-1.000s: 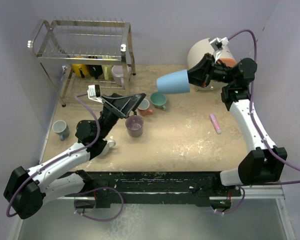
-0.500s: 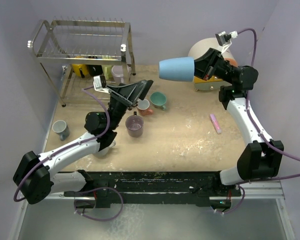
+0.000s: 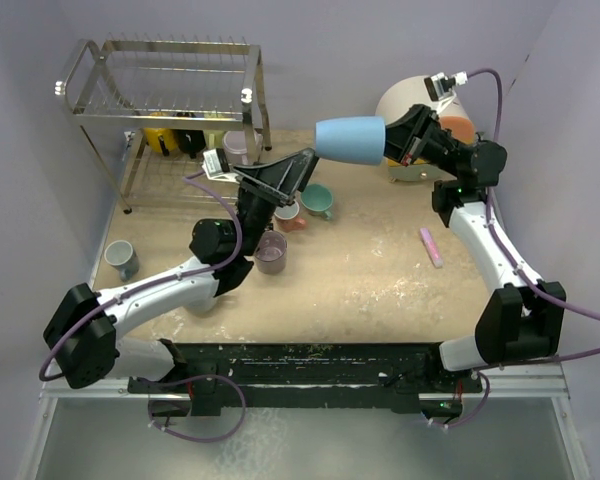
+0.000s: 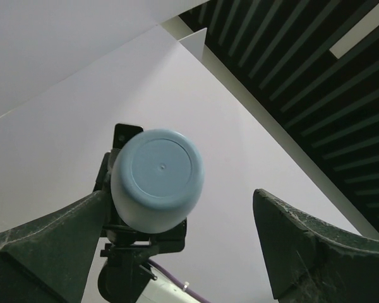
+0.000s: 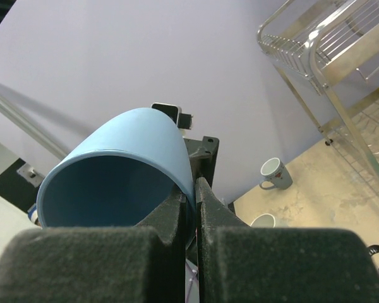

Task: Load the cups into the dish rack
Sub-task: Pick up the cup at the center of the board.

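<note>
Blue cup (image 3: 350,139): light blue out, dark blue in, plain, no print. My rt fingers (image 5: 170,218) on it: black, dk grey foam. Rack (image 3: 160,80): shiny silver wire. In it: yellow cup (image 3: 160,137), black cup (image 3: 190,135), pale green cup (image 3: 217,138). On the table (image 3: 380,285), tan w/ whitish smears: salmon cup (image 3: 290,213), teal cup (image 3: 318,201), purple cup (image 3: 270,252), grey cup (image 3: 121,259), pink stick (image 3: 431,247). Box (image 3: 405,105): cream + orange. My arms (image 3: 490,250): white, black joints; cables (image 3: 502,95) purple.

Pale lavender walls (image 3: 380,40) enclose a tan tabletop (image 3: 380,270).
</note>
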`<state>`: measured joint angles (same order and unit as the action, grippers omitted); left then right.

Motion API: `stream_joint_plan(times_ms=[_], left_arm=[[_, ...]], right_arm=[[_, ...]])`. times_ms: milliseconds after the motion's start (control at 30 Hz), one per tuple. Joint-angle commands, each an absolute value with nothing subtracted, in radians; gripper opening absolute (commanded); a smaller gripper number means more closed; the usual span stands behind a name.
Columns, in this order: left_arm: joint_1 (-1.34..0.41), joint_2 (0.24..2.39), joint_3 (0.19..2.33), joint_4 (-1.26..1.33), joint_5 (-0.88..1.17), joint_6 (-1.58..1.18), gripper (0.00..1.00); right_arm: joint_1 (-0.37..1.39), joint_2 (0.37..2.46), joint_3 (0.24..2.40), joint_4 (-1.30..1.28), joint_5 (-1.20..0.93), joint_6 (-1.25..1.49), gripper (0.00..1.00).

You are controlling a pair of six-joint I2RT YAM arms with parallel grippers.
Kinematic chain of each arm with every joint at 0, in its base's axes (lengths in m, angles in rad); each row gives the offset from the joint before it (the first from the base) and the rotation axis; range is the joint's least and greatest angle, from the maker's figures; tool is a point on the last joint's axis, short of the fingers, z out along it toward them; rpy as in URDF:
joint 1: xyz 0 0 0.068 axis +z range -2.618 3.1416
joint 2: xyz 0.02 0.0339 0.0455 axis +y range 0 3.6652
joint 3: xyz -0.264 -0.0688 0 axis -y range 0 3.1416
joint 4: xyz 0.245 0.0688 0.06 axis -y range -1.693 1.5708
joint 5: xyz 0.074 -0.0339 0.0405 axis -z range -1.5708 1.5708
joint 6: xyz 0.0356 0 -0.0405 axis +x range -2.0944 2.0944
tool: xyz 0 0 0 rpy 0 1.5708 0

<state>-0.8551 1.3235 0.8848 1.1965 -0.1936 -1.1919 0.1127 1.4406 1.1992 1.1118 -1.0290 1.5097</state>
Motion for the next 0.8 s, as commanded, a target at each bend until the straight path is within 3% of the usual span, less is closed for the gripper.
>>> stream_joint_plan(times_ms=[0,300,767], left_arm=[[-0.865,1.336,0.944,1.238,-0.260,-1.147,0.99],[-0.867,1.338,0.997,1.109,-0.271,-1.139,1.00],[-0.868,1.319,0.984,1.033,-0.254,-1.151,0.90]], right_arm=[[0.123,1.390,1.195,1.165,-0.994,1.511,0.00],[0.148,1.382,1.169,1.119,-1.008,1.448,0.00],[0.156,1.387,1.195,1.046,-1.034,1.326,0.00]])
